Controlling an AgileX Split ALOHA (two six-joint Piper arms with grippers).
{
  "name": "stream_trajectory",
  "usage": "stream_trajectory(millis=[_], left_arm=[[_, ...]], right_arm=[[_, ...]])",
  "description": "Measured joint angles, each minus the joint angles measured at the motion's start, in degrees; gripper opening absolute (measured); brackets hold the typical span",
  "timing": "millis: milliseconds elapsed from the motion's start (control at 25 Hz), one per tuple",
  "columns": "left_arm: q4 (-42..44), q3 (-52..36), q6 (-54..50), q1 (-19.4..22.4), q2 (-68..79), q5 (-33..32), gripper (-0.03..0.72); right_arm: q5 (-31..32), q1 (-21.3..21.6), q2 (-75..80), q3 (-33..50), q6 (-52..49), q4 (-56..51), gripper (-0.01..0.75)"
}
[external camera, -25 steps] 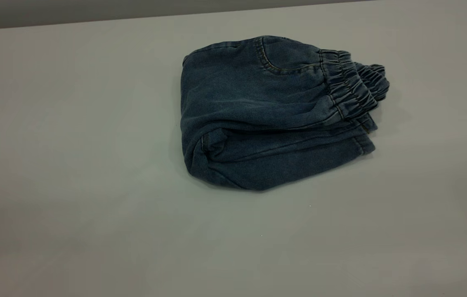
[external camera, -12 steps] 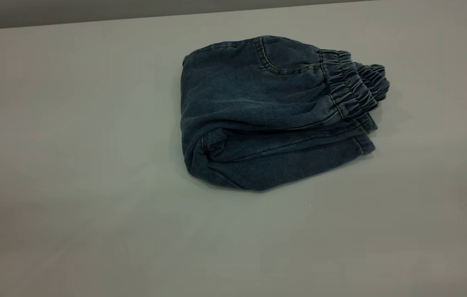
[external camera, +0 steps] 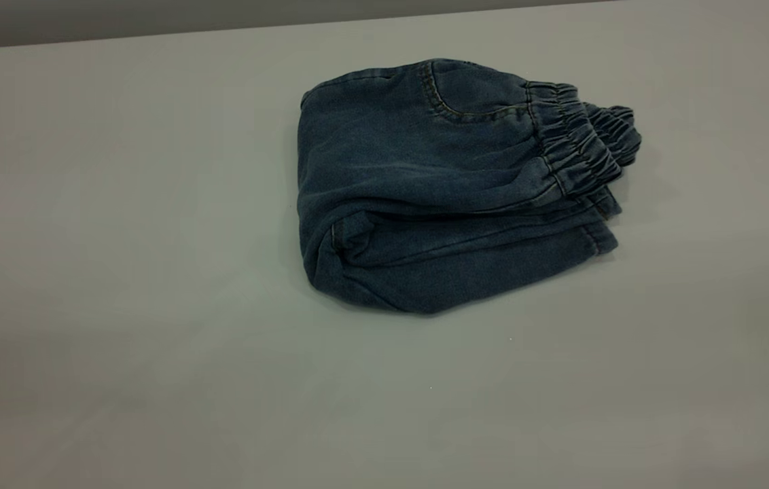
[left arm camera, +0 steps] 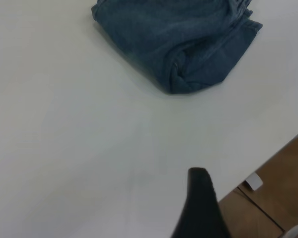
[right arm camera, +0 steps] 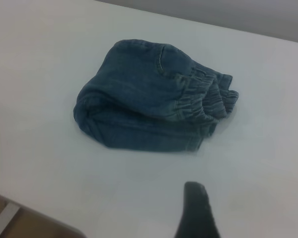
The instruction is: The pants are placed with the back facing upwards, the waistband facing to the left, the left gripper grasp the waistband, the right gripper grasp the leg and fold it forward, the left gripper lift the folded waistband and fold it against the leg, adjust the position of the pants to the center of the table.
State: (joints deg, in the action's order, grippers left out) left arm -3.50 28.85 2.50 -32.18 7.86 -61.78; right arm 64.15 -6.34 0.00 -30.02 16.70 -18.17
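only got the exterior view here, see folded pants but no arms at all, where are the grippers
Observer: Both are pulled back off the pants. The left wrist view shows one dark finger of the left gripper over bare table, near the table's edge, with a clear gap to the denim.
Operator: and the right one
Observer: Same story. One finger of the right gripper shows in its own view, apart from the pants, nothing held.
Operator: open or shut
Observer: I cannot tell for either; only a single finger shows in each wrist view.
Operator: waistband still on top
Observer: Yes, the right wrist view shows the waistband lying folded over the top layer.
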Motion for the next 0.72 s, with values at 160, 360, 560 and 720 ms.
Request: stream_trajectory(millis=[160,360,560,720], left_arm=[[0.00,0.00,0.00,5.21,0.00,-0.06,0.464],[-0.05,0.00,0.00,18.18,0.00,-0.06,0.464],[-0.05,0.00,0.00,30.86,-1.21,-0.06,0.464],[-0.10,0.02,0.00,36.26,-5.48,-0.12,0.464]], right_arm=[[0.00,0.00,0.00,0.00,0.00,0.00,0.425],[0.00,0.05,0.00,0.00,0.00,-0.06,0.425],[0.00,1.88,0.00,0.00,0.00,-0.12,0.425],[0.00,1.88,0.00,0.00,0.00,-0.43,0.425]])
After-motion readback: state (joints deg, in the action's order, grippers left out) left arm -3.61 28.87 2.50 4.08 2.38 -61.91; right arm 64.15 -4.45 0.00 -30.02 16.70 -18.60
